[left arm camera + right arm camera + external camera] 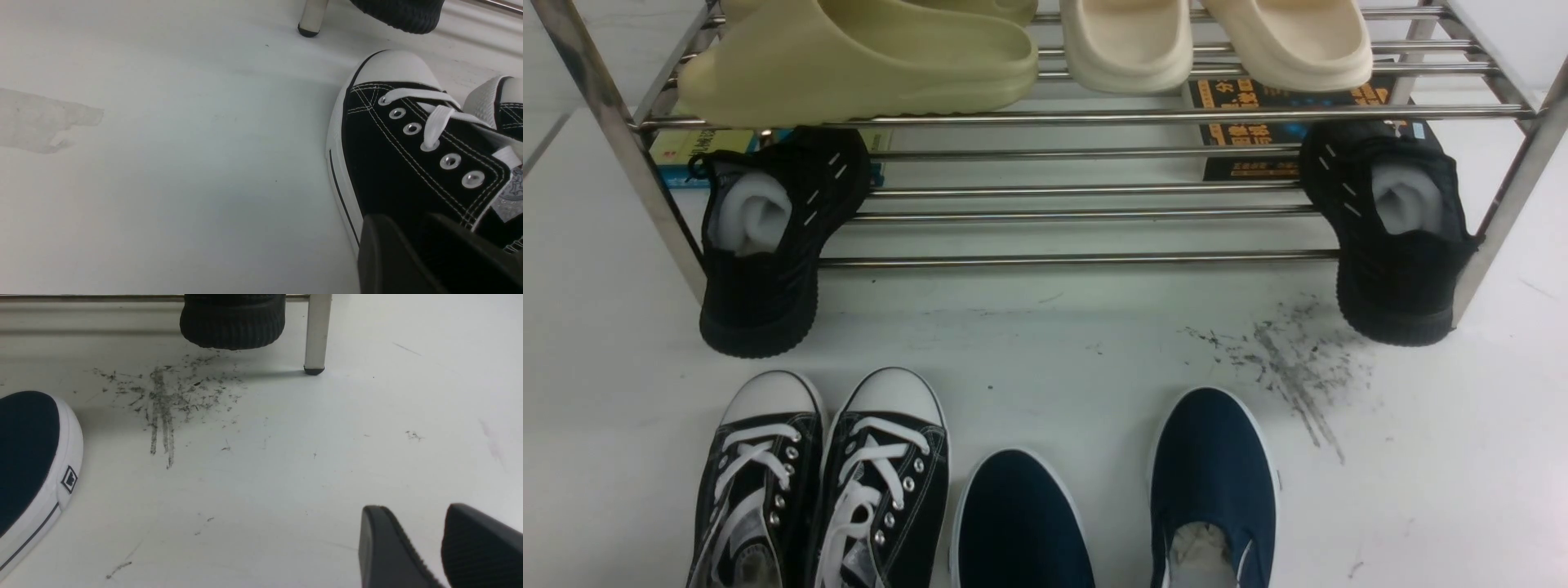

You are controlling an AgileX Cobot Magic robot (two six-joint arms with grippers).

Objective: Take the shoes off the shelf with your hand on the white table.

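The pair of black canvas sneakers [821, 482] with white laces and toe caps stands on the white table [1045, 343] at the front left, toes towards the chrome shelf [1078, 261]. In the left wrist view the nearer sneaker [408, 163] fills the right side. My left gripper [402, 218] hovers well above the table, short of this shoe, its two black fingers apart, with the shoe's dark side wall showing between them. My right gripper [412, 510] is open and empty above bare table. Neither gripper shows in the front view.
Two black knit sneakers [768, 237] [1392, 229] stuffed with white paper hang off the shelf's lower tier ends. Navy slip-ons [1213, 490] stand front centre. Pale slides [866, 57] lie on the upper tier. Dark scuff marks [1290, 367] lie front right of the shelf.
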